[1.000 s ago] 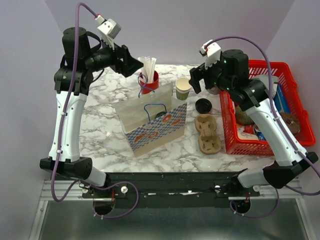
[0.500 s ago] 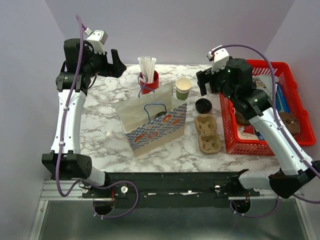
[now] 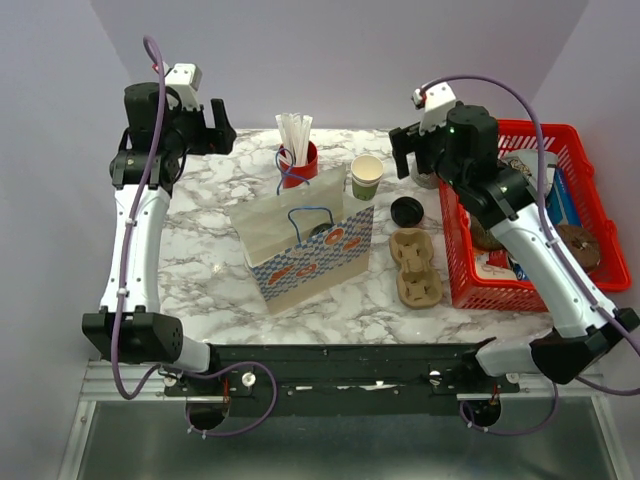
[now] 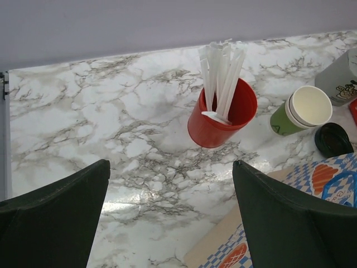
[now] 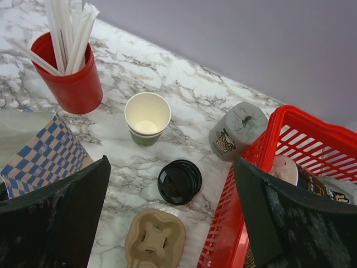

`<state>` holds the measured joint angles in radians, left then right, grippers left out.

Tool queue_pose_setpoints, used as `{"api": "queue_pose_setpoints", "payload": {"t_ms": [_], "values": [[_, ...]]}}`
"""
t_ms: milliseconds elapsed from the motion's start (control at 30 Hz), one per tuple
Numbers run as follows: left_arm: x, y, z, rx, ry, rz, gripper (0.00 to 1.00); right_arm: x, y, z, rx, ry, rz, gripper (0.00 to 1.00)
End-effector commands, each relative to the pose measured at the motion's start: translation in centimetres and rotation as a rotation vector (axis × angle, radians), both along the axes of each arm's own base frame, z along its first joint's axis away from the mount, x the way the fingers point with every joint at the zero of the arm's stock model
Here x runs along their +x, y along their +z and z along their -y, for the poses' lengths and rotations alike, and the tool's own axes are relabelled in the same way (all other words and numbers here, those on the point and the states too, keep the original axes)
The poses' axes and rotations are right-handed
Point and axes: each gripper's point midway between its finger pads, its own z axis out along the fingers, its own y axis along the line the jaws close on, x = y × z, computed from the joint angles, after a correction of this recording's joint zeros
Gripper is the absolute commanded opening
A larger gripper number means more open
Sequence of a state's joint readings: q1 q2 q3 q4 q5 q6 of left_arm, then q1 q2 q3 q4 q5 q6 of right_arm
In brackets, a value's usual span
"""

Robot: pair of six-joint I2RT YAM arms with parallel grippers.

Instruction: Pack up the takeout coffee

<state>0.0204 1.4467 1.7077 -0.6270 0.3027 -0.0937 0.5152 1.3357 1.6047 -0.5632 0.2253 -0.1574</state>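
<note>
The takeout coffee cup (image 3: pixel 366 177), cream with a green band, stands open and upright at the back of the marble table. Its black lid (image 3: pixel 406 211) lies flat just in front of it. Both show in the right wrist view, cup (image 5: pixel 146 118) and lid (image 5: pixel 179 181), below my open, empty right gripper (image 5: pixel 170 218). That gripper (image 3: pixel 405 155) hovers high, a little right of the cup. My left gripper (image 3: pixel 215 135) is up at the far left, open and empty; its view catches the cup (image 4: pixel 304 109) and lid (image 4: pixel 333 139) at the right edge.
A blue-checked paper bag (image 3: pixel 305 240) stands open mid-table. Behind it is a red cup of white straws (image 3: pixel 298 160). A brown pulp cup tray (image 3: pixel 415 266) lies right of the bag. A red basket (image 3: pixel 455 280) of goods fills the right side, with a grey wrapped paper roll beside it.
My left arm has drawn back from above the bag and straws to the far left, its jaws spreading a little wider. The right gripper has shifted slightly near the cup.
</note>
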Motion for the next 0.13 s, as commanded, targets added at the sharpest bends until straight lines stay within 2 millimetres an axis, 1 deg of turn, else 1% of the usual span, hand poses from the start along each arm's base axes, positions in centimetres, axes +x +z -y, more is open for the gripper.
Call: {"api": "queue_pose_setpoints", "payload": {"t_ms": [0, 67, 100], "values": [[-0.94, 2.07, -1.34, 0.035, 0.056, 0.066, 0.99, 1.67, 3.1, 0.21, 0.029, -0.049, 0.079, 1.0], [-1.02, 2.02, -1.48, 0.041, 0.059, 0.066, 0.99, 2.19, 3.08, 0.02, 0.025, -0.053, 0.078, 1.0], [-1.05, 2.14, -1.53, 0.042, 0.062, 0.069, 0.99, 2.17, 3.86, 0.0, 0.035, -0.051, 0.093, 1.0]]}}
